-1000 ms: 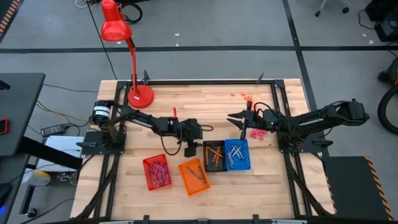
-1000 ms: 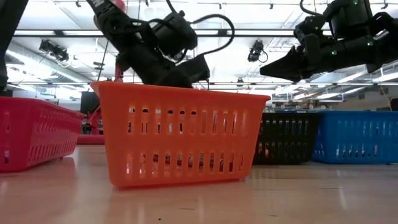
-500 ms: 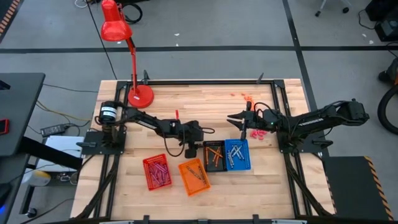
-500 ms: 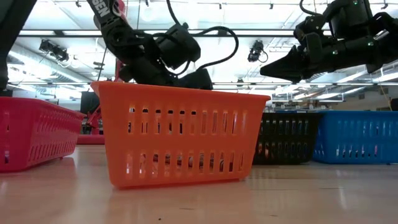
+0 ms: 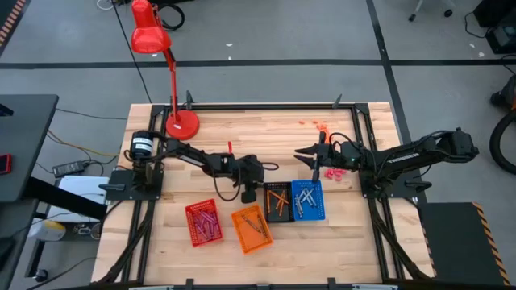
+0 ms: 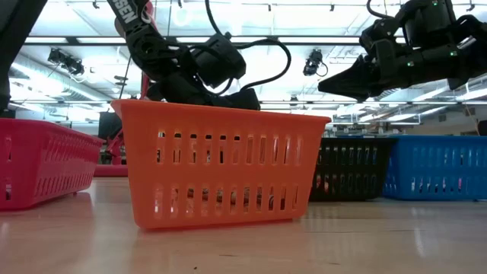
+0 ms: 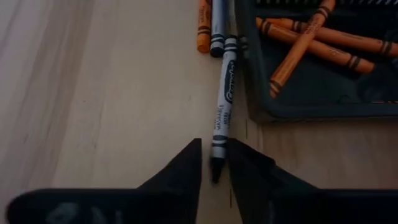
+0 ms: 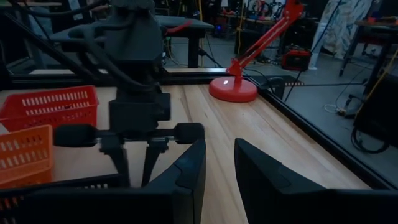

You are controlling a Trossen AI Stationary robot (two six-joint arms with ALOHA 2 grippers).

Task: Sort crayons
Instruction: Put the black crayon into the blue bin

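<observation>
Landmark: black basket (image 5: 278,201), holding orange crayons (image 7: 311,34).

Red basket (image 5: 203,223): farthest left of the black basket, with magenta crayons (image 5: 206,225) inside.

Orange basket (image 5: 251,228): between the red and black baskets, set a little nearer the front table edge, with brownish crayons (image 5: 255,225) in it.

Left gripper (image 7: 214,168): down at table level just left of the black basket. Fingers (image 7: 180,171) closed in on the dark tip of a silvery grey crayon (image 7: 222,102), which lies on the wood alongside the black basket's outer wall. Two more loose crayons, one orange (image 7: 203,25) and one grey (image 7: 217,28), lie beyond it.

Blue basket (image 5: 307,199): touching the black basket's right side, grey crayons (image 5: 301,202) inside.

Right gripper (image 5: 309,156): hovers above the table behind the blue basket, fingers (image 8: 183,168) slightly parted, holding nothing. Pink crayons (image 5: 335,172) lie loose right of it.
</observation>
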